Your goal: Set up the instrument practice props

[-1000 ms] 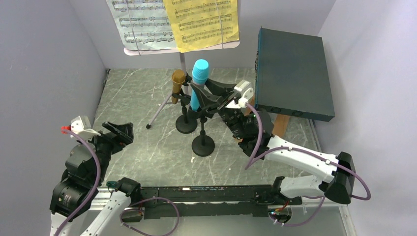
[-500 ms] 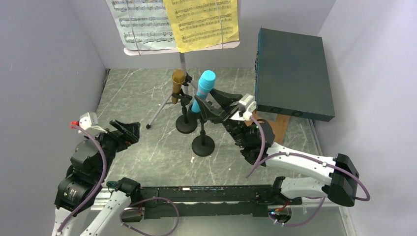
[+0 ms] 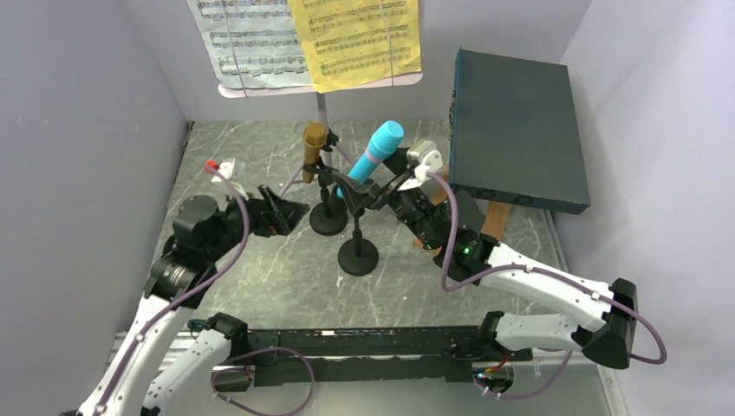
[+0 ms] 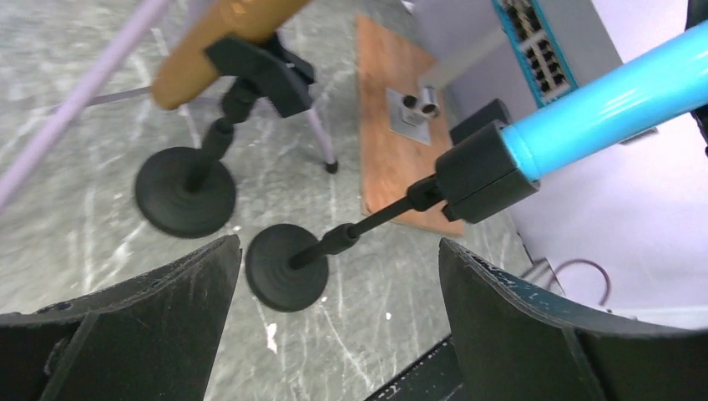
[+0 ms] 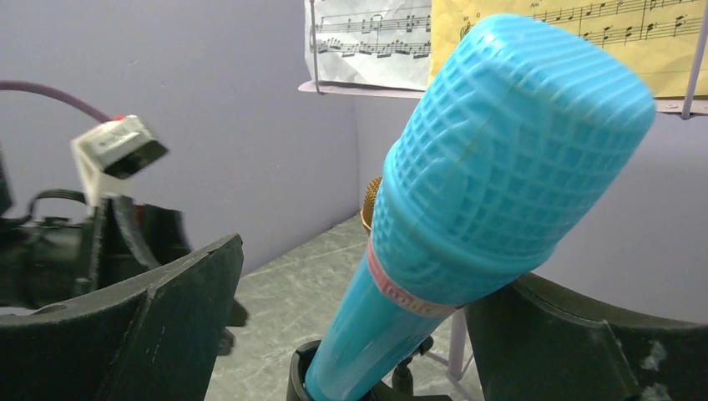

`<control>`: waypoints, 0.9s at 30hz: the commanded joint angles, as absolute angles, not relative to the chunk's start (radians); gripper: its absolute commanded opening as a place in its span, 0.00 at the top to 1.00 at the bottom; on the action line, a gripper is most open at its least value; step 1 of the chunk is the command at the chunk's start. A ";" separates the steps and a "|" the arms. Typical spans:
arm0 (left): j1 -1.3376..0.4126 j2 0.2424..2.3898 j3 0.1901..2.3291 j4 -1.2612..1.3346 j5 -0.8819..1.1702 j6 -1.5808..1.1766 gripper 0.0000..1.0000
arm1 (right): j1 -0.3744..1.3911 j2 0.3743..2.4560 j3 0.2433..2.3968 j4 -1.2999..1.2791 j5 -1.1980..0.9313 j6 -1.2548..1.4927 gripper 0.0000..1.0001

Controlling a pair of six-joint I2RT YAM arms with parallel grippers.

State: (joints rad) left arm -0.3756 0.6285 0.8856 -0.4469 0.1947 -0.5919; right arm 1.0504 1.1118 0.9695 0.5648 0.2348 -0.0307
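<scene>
While the blue microphone [image 3: 379, 149] sits in the clip of the front mic holder [image 3: 358, 257], leaning toward the upper right of the top view, the right end effector [image 3: 374, 186] brackets it with jaws spread wide. In the right wrist view there is a clear gap on the left finger's side. The other side is close, and contact there cannot be told.

- Left end effector [image 4: 340, 251]: spread wide, nothing between the fingers, centre-left of the top view, facing both holders.
- Gold microphone [image 3: 314, 139]: clipped in the rear mic holder [image 3: 328, 221], just left of the blue one.
- Music desk [image 3: 260, 89]: up on its tripod legs [image 3: 282, 195] at the top centre. It carries the white page [image 3: 251, 39] on the left and the yellow page [image 3: 355, 39] on the right, which overlaps the white one.
- Both round bases stand flat on the worktop [image 3: 260, 286], near each other in front of the tripod.
- Teal box [image 3: 516, 130] and wooden board [image 3: 496, 221]: upper right, apart from the props.

Judgement: the set-up looks all but done, with the stand raised, the pages placed and both microphones seated. What may be left is checking that the blue microphone holds its lean in the clip unaided, then clearing both arms without knocking a holder.
</scene>
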 commanded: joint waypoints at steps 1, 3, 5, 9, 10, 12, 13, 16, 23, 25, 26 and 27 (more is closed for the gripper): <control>-0.375 0.713 0.877 -0.166 0.434 -0.587 0.08 | 1.039 1.093 1.079 0.388 0.263 0.053 0.01; -0.376 0.743 0.885 -0.108 0.478 -0.604 0.08 | 1.036 1.093 1.109 0.324 0.265 0.063 0.01; -0.375 0.765 0.899 -0.065 0.516 -0.605 0.07 | 1.032 1.089 1.133 0.261 0.261 0.072 0.01; -0.375 0.786 0.940 -0.028 0.577 -0.567 0.06 | 1.024 1.055 1.120 0.195 0.232 0.066 0.01; -0.376 0.796 0.960 -0.028 0.598 -0.552 0.05 | 1.022 1.046 1.114 0.181 0.230 0.064 0.01; -0.376 0.819 0.997 -0.026 0.649 -0.515 0.05 | 1.016 1.031 1.110 0.149 0.223 0.058 0.01; -0.376 0.835 1.016 -0.021 0.682 -0.499 0.05 | 1.015 1.027 1.113 0.128 0.219 0.055 0.01; -0.376 0.897 1.058 0.030 0.789 -0.480 0.06 | 1.008 1.000 1.098 0.116 0.216 0.061 0.01; -0.377 1.015 1.135 0.182 0.831 -0.578 0.09 | 0.990 1.007 1.154 0.039 0.130 0.074 0.01; -0.385 1.032 1.152 0.222 0.801 -0.597 0.11 | 0.985 1.005 1.148 0.033 0.121 0.069 0.01; -0.393 1.042 1.165 0.225 0.775 -0.593 0.13 | 0.982 1.007 1.152 0.024 0.117 0.070 0.01; -0.408 1.049 1.183 0.215 0.755 -0.578 0.13 | 0.978 1.007 1.158 0.008 0.109 0.075 0.01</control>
State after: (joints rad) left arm -0.3794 1.0405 1.1004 0.1028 0.7799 -0.5659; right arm 0.9890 1.0096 1.1118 0.0555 0.1574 0.0685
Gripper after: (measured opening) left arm 0.880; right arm 0.991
